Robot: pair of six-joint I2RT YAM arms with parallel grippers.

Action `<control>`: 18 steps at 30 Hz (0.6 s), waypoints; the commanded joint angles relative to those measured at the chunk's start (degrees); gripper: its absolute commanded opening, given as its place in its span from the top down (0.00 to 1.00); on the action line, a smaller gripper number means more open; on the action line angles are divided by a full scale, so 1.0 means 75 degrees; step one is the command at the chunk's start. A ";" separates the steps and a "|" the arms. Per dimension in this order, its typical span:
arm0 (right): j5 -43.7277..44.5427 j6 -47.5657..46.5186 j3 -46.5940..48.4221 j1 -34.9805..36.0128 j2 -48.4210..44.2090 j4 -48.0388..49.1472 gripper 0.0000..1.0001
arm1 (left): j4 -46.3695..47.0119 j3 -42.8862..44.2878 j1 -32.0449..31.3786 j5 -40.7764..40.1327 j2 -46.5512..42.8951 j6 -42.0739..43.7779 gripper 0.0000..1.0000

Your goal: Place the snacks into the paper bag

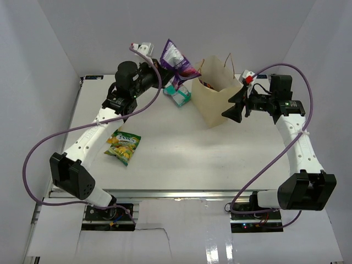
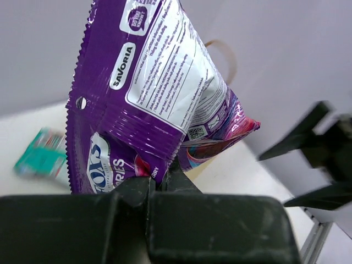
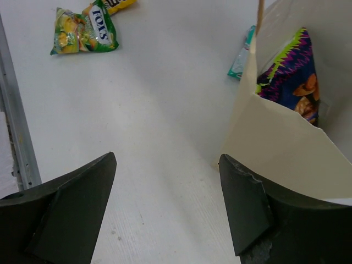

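One snack shows inside so far, and at least three are left. Green-yellow crinkly packet (image 1: 124,146) lies flat on the white desk (image 1: 165,165). Left fingers (image 2: 132,190) pinch the small purple-white packet (image 1: 177,59) aloft, just left of the tall tan paper bag (image 1: 215,102). Its long axis is near upright, pinched end down. Teal-white packet (image 1: 179,95) lies below. Large dark purple bag (image 3: 294,74) sits inside. Right fingers (image 3: 71,203) are spread and empty beside the bag.

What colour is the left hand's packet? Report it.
Packet: purple and white; left wrist view.
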 commanded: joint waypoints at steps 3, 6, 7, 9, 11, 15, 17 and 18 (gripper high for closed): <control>0.0429 0.0297 0.0246 -0.0591 -0.0228 0.0492 0.19 | 0.1164 0.1660 -0.0779 0.0504 0.0566 0.0503 1.00; 0.0594 0.0391 0.0071 -0.0849 -0.0287 0.0528 0.19 | 0.1271 0.2855 -0.1177 0.0551 0.1513 0.0432 1.00; 0.0606 0.0415 0.0023 -0.0897 -0.0311 0.0517 0.19 | 0.1260 0.3497 -0.1272 0.0562 0.1797 0.0443 1.00; 0.0594 0.0473 -0.0128 -0.1037 -0.0392 0.0528 0.19 | 0.1213 0.4388 -0.1495 0.0551 0.2615 0.0595 1.00; 0.0571 0.0508 -0.0223 -0.1108 -0.0451 0.0517 0.19 | 0.1096 0.4881 -0.1589 0.0399 0.3098 0.0666 1.00; 0.0571 0.0555 -0.0387 -0.1190 -0.0568 0.0493 0.20 | 0.1107 0.5530 -0.1625 0.0106 0.3884 0.0888 1.00; 0.0548 0.0579 -0.0469 -0.1202 -0.0580 0.0481 0.20 | 0.1142 0.5647 -0.1625 -0.0023 0.4096 0.0994 1.00; 0.0547 0.0602 -0.0493 -0.1202 -0.0592 0.0481 0.20 | 0.1177 0.5648 -0.1625 -0.0058 0.4131 0.1018 1.00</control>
